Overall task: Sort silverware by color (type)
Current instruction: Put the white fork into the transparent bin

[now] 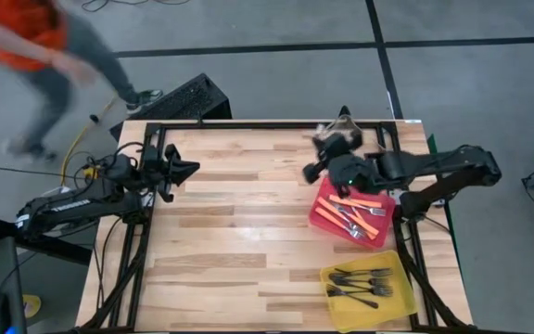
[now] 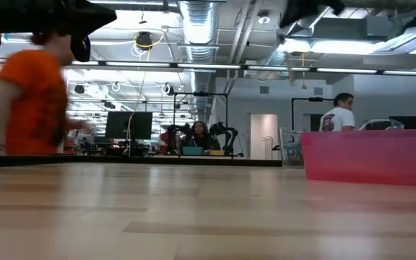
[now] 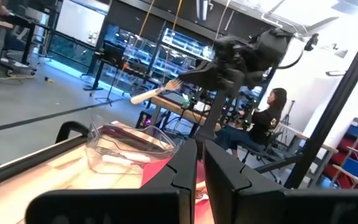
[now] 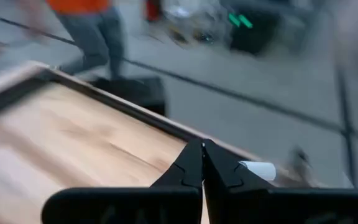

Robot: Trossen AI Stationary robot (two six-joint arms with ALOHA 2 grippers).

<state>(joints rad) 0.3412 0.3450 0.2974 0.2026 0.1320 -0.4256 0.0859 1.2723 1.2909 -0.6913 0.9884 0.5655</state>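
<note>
Above the clear bin [image 3: 129, 146], a risky drop
Right tool [image 4: 202, 144], pressed together, pinches a pale fork [image 3: 151, 93] over that bin; let go off-centre, it may clip the rim and skid off the tabletop [image 1: 239, 232]. Left tool [image 3: 199, 146] waits shut, well apart from the bin

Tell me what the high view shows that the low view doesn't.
Only the high view shows the yellow bin holding black forks, the orange-handled forks inside the red bin, and both arms, the left gripper and right gripper raised above the table. Only the low view shows the room behind, with a seated person and a standing one. Both show the red bin, wooden tabletop and a person in orange.
</note>
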